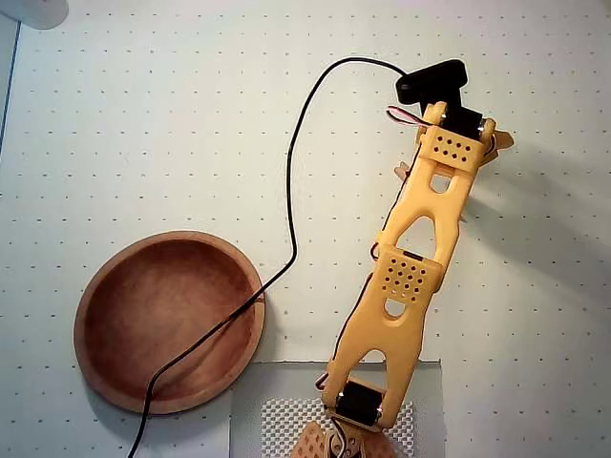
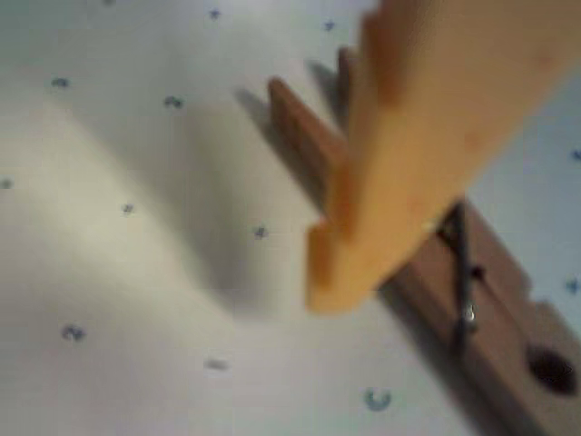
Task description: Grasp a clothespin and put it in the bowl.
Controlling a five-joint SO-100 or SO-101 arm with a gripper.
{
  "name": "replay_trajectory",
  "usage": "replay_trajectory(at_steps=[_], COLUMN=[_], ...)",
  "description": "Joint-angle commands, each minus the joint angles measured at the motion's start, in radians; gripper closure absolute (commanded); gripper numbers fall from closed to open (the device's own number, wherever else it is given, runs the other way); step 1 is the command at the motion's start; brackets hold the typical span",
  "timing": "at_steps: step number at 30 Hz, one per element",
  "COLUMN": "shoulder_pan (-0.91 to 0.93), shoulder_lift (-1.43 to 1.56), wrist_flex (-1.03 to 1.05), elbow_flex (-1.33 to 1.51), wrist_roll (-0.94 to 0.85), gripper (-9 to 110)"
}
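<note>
The clothespin (image 2: 495, 304) is light brown wood with a metal spring. It lies flat on the dotted white table and runs diagonally through the wrist view. One yellow finger (image 2: 427, 136) of my gripper reaches down over its middle, with the tip close to the table beside the prongs. The other finger is out of view, but the jaws are open, not shut on it. In the overhead view my gripper (image 1: 456, 143) is at the upper right and hides the clothespin. The wooden bowl (image 1: 170, 239) sits at the lower left, empty, far from the gripper.
A black cable (image 1: 291, 191) runs from the wrist camera (image 1: 431, 80) down across the bowl's right rim and inside. A grey mat (image 1: 277, 415) under the arm's base lies at the bottom edge. A white object (image 1: 33, 11) stands in the top left corner.
</note>
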Motion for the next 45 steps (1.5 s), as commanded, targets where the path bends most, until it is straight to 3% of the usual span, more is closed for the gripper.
replay_trajectory(at_steps=[1,15,40,45], shoulder_pan=[-0.008,-0.008,0.210,0.187], shoulder_lift=[0.100,0.100,0.127,0.126], wrist_flex=[-0.009,0.011,0.035,0.037], elbow_flex=[-0.064,-0.063,-0.052,-0.051], wrist_roll=[-0.146,-0.393,-0.416,-0.413], gripper=[58,57,57,58])
